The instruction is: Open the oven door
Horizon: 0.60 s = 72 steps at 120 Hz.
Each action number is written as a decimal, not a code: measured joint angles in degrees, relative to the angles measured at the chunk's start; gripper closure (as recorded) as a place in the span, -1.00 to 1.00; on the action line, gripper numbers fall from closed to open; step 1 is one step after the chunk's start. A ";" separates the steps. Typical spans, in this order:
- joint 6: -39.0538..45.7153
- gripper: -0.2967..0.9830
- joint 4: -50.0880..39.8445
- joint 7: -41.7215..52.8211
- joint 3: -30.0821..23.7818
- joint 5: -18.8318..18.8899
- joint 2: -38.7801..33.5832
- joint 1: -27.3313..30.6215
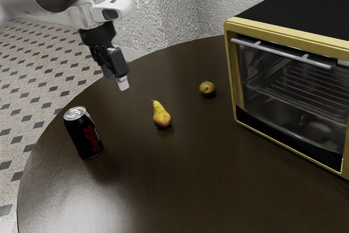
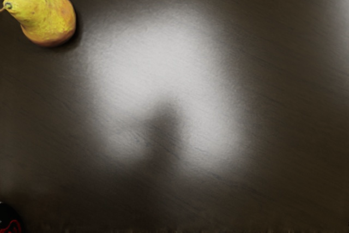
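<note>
Near edge first: counter (image 1: 191,205) carries it all. Can (image 1: 85,137) is upright at lower L of frame, well apart from the oven (image 1: 231,80), so prob. no bother to you. Your target, the door (image 1: 300,88), is at R of frame, looks shut; its bar (image 1: 283,54) runs across near the top, so it prob. drops down toward the counter. Pear (image 1: 161,117) is mid-frame, fruit (image 1: 207,88) behind it, nearer the oven; both lie about under your likely path, so stay high going over. Hand (image 1: 123,83) hangs upper L, pointing down, above the counter, prob. for clearance. Can't tell if it's wide or narrow. Next: swing across, turn to meet the bar, hook it & pull. Risk: slipping off, or clipping fruit en route.
</note>
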 joint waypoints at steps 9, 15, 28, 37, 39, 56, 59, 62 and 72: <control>-0.51 -0.53 -0.01 -1.91 -0.03 0.49 -0.07 0.00; -0.75 -0.53 -0.01 -3.04 -0.04 0.69 -0.09 0.00; -1.36 -0.53 1.78 -5.00 0.18 0.73 -0.60 -0.01; -1.16 -0.53 7.01 -2.88 -5.97 -0.27 -9.66 2.95; -0.88 -0.54 7.53 -1.39 -9.51 -0.83 -11.51 5.03; 3.98 -0.53 5.59 12.08 -38.82 2.30 -18.05 3.30; 5.52 -0.53 3.09 14.43 -41.60 2.76 -18.60 0.12; 7.30 -0.53 0.25 16.76 -43.51 3.15 -19.41 -1.38; 14.68 -0.53 -9.84 24.32 -47.77 3.77 -22.77 -1.38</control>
